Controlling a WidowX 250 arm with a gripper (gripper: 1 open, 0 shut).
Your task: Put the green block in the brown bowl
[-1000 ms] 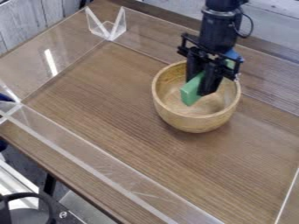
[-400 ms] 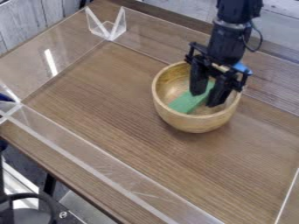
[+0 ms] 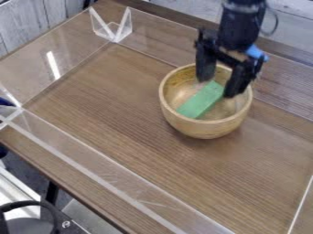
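The black robot arm reached down from the upper right of the frame, its jaws (image 3: 228, 82) pointing downward over the bowl. The jaws were spread wide, one side toward the left of the bowl's opening and the other toward the right, with nothing pinched between them.

There was one green block, one brown bowl, one blue object and one clear, pointed holder. The brown bowl (image 3: 182, 122) sat upright on the wooden table (image 3: 98, 110), right of the middle of the frame. Inside it lay the green block (image 3: 200, 101), tilted diagonally, its lower end toward the bowl's lower left and its upper end toward the jaws. It was the only thing that could be seen in the bowl.

The blue object (image 3: 254, 54) was near the upper right, behind the bowl and partly hidden by the arm. The clear holder (image 3: 112, 25) stood at the upper left, well apart from the bowl. Black equipment (image 3: 27, 219) showed at the lower left corner.
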